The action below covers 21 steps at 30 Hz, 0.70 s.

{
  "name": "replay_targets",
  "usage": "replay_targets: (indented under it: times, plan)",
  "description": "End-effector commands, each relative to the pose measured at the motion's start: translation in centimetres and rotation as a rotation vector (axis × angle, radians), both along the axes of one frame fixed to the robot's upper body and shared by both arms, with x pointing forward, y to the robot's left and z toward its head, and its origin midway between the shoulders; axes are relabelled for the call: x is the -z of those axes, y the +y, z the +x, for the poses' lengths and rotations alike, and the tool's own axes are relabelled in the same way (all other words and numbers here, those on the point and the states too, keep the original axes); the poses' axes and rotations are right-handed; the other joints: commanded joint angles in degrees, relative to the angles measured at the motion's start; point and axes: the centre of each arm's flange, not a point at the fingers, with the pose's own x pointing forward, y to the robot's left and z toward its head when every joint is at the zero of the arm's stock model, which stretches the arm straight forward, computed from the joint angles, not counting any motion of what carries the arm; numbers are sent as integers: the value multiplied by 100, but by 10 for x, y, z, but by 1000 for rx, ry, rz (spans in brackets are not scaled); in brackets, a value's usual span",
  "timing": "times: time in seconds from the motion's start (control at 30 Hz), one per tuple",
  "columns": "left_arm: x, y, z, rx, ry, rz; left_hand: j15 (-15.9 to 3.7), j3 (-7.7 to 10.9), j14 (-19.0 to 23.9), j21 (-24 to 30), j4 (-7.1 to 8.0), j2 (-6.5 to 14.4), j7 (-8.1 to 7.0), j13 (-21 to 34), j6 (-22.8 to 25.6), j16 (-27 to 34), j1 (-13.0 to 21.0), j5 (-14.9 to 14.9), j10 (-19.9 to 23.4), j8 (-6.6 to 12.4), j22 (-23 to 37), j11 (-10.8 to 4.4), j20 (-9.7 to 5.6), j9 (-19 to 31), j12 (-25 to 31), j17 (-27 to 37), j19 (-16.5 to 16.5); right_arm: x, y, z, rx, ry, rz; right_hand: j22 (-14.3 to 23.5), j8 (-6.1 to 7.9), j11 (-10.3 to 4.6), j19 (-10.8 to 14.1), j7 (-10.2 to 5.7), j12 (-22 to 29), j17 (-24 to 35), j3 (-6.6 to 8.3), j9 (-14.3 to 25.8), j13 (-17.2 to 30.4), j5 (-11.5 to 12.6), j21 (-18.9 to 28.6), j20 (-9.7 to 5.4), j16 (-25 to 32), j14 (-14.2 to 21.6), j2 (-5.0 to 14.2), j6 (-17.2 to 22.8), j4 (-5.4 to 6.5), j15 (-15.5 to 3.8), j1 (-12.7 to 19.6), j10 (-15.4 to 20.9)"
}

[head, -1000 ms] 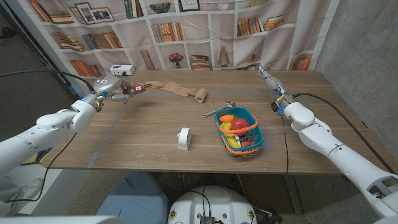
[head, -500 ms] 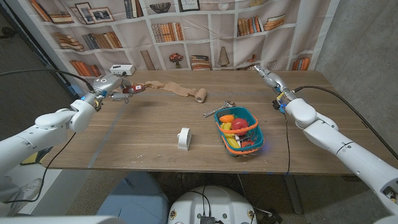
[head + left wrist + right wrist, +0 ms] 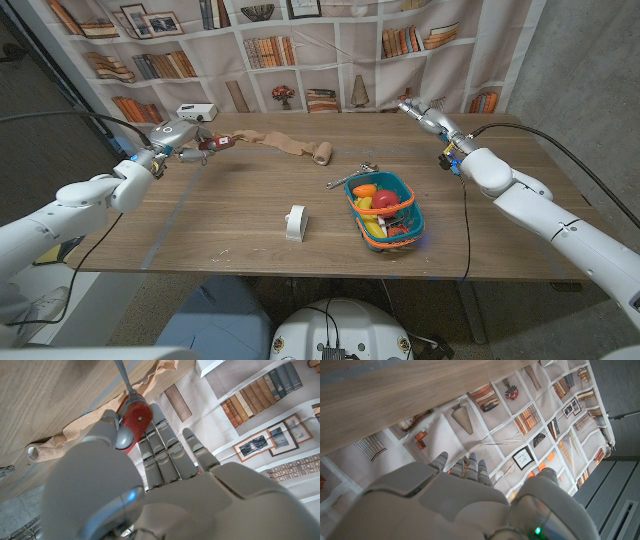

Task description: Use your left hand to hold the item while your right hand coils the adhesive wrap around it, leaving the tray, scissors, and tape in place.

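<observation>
wooden surface [image 3: 220,215]: my left hand [image 3: 178,137] grips the red-handled item [image 3: 212,145] upper left, wrap [image 3: 290,146] trailing rightward toward my empty, spread right hand [image 3: 425,116].

No legible text, labels, brands, numbers or signs anywhere in view

A staged robot test room; a printed bookshelf backdrop [image 3: 300,40] hangs behind a wooden table [image 3: 230,220], beside bare grey walls [image 3: 590,60]
</observation>
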Motion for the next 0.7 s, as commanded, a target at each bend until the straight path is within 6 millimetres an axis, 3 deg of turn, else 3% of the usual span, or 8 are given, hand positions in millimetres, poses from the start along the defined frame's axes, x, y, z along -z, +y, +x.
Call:
replay_targets:
  times: [0.03, 0.23, 0.37, 0.5, 0.6, 0.63, 0.7]
  plan:
    - [0, -4, 4, 16, -6, -1, -7, -41, -98, 92, 5, 1132, -209, 36, 220, -58, 1167, 35, 60, -24, 51, -85, -26, 36, -48, 20, 176, -23, 11, -11, 36, -32, -156, 9, -15, -26, 34, -6, -28, 25, 11, 29, 21, -11, 63, 171, 37, -644, 15, -36, -54, 98, 87, -40]
    - [0, -5, 4, 17, -12, -5, -16, -125, -50, 432, 28, 1162, -234, 81, 237, -54, 1173, 30, 72, -51, 183, -90, -205, 44, -85, 110, 680, -29, 18, -10, 87, -24, -244, 11, -20, 0, 90, -15, -45, 29, 19, 30, 25, -15, 77, 242, 55, -600, 12, -46, -73, 118, 106, -64]
    - [1, -4, 2, 18, -21, -11, -17, -130, -44, 479, 24, 1168, -227, 96, 249, -56, 1185, 32, 83, -51, 227, -87, -214, 44, -84, 123, 685, -34, 24, -10, 127, -12, -316, 13, -28, 19, 194, -20, -62, 42, -9, 31, 31, -28, 106, 270, 95, -507, -31, -59, -66, 173, 60, -91]
    - [2, -4, 0, 20, -28, -13, -10, -146, -83, 600, 18, 1163, -235, 111, 266, -83, 1197, 31, 94, -53, 326, -85, -212, 44, -90, 136, 748, -41, 34, -9, 158, -22, -371, 17, -8, 55, 347, -74, -46, 53, -35, 33, 40, -34, 133, 324, 164, -314, -84, 0, -78, 359, 27, -29]
    - [3, -4, 0, 21, -28, -10, -7, -159, -129, 651, 22, 1157, -243, 112, 277, -112, 1194, 30, 88, -53, 392, -85, -214, 44, -104, 137, 718, -44, 41, -9, 184, -41, -405, 18, 3, 54, 361, -91, -48, 53, -37, 34, 41, -33, 133, 334, 170, -292, -91, 31, -84, 369, 31, -28]
    - [3, -5, 0, 22, -27, -11, 1, -160, -136, 663, 28, 1163, -243, 114, 278, -118, 1190, 30, 89, -54, 406, -85, -209, 44, -104, 137, 713, -44, 42, -9, 190, -43, -412, 18, 6, 77, 371, -79, -37, 53, -36, 35, 42, -32, 131, 342, 171, -283, -97, 40, -92, 377, 38, 4]
    - [3, -5, -1, 21, -30, -9, -8, -182, -141, 815, 26, 1166, -245, 113, 293, -123, 1200, 29, 99, -55, 528, -86, -257, 43, -120, 158, 802, -45, 45, -10, 207, -53, -426, 20, 14, 83, 401, 93, -26, 55, -33, 38, 47, -29, 122, 353, 170, -265, -115, 68, -119, 364, 62, 51]
